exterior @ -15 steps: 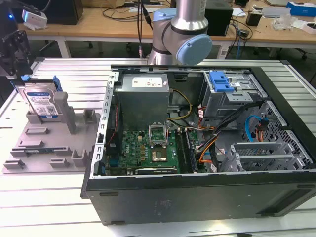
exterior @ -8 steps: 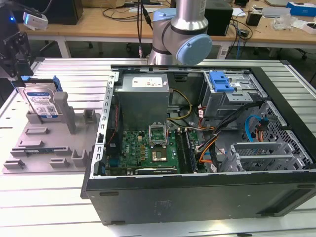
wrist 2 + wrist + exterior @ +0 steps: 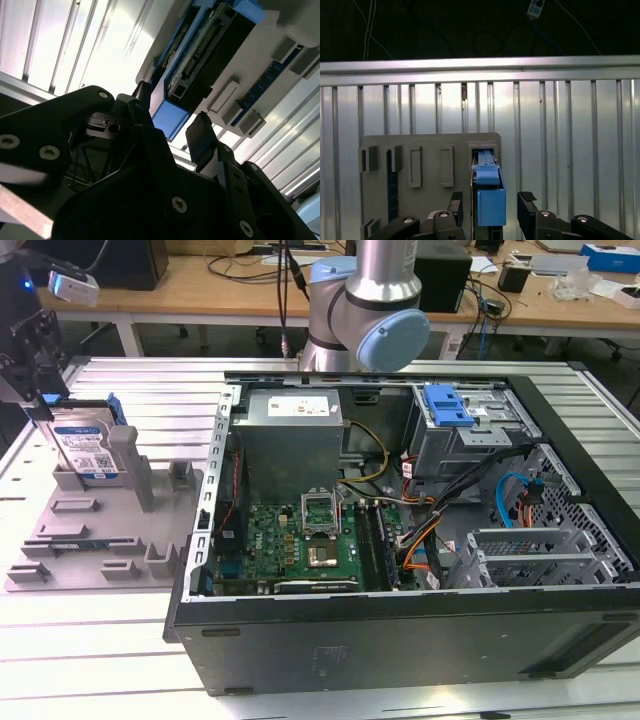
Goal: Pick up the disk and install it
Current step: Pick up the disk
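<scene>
- Ribbed metal slats form the table (image 3: 100,640) in the exterior view. An open computer case (image 3: 400,640) lies on it toward the exterior view's right, with the arm (image 3: 375,300) rising behind the case.
- At the exterior view's left, a grey holder (image 3: 110,540) rests on the table. The disk (image 3: 85,450) stands upright in 1 of its slots, label facing the camera and blue frame along its edges. The dark end effector (image 3: 38,405) hangs just above the disk's far-left upper corner.
- In the second wrist view, the disk (image 3: 200,50) is seen edge-on, its connector side and blue frame corner showing. The end effector (image 3: 170,122) is spread, with 1 of its 2 black fingers (image 3: 201,137) beside that corner and the other on the opposite side. The grey holder (image 3: 295,22) and bright table (image 3: 100,40) lie beyond.
- In the first wrist view, the disk (image 3: 490,210) sits in its slot at the edge of the holder (image 3: 430,150), blue frame uppermost. The end effector (image 3: 491,197) is released: its fingers (image 3: 526,202) straddle the frame with a slim gap on each side, gripping nothing. The table (image 3: 570,150) stretches behind.
</scene>
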`<state>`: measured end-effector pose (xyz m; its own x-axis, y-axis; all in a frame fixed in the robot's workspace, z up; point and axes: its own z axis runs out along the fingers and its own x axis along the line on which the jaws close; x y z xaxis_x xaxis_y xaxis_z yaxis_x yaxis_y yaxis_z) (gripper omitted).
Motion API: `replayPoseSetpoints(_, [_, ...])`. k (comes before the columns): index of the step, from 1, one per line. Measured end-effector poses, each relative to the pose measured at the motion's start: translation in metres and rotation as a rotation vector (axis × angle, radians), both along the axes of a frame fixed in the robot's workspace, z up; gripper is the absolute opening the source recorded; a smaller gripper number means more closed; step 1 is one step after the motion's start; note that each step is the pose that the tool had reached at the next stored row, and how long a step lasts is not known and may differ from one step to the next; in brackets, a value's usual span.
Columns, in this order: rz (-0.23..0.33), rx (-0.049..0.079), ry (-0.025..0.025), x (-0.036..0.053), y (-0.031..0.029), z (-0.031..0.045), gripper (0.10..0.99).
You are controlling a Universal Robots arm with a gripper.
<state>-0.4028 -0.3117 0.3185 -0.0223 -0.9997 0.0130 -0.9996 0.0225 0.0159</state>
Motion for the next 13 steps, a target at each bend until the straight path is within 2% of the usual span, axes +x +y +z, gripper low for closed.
replayPoseSetpoints(13, [0.005, 0.0, 0.0, 0.0, 0.0, -0.0101, 0.541])
